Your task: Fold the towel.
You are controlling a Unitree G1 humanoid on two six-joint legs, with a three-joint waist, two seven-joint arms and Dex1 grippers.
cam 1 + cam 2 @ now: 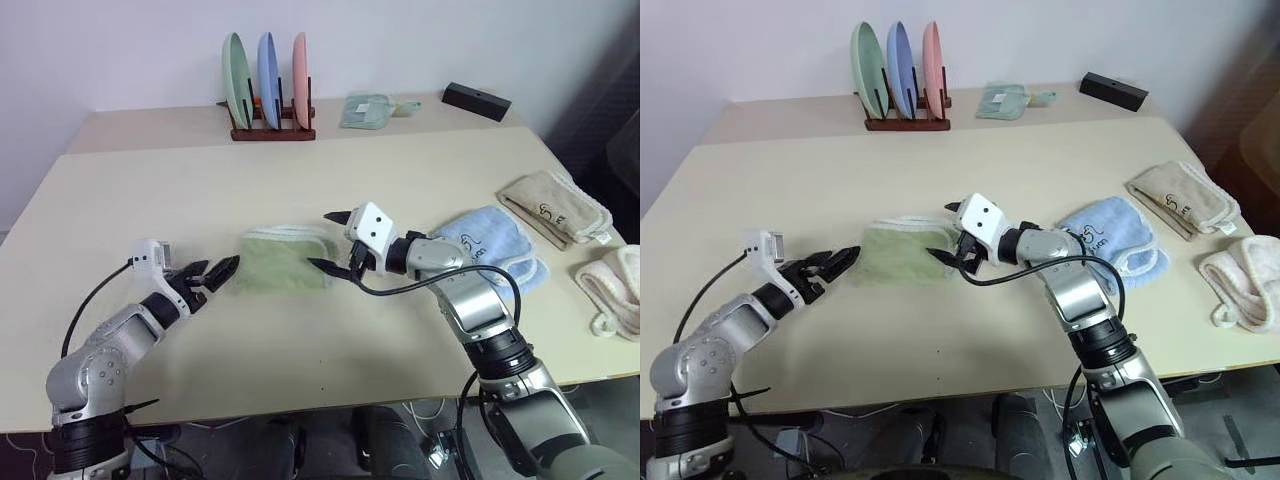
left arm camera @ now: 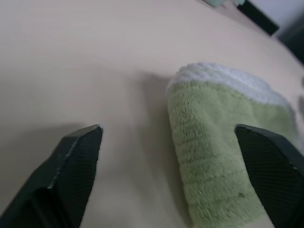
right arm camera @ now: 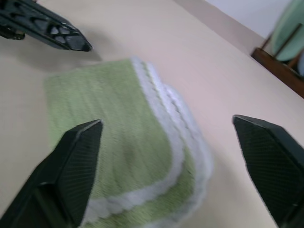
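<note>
Four fingers (image 2: 78,159) apart, one folded towel (image 1: 285,262)

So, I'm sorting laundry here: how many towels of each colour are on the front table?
Green towel: 1
Blue towel: 1
Beige towel: 1
Pink towel: 1
Total: 4

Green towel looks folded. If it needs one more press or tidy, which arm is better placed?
Probably the right. Its end effector stands open, straddling the green towel's near-right edge. The left end effector, also open, sits just off the towel's left edge, over bare table.
</note>
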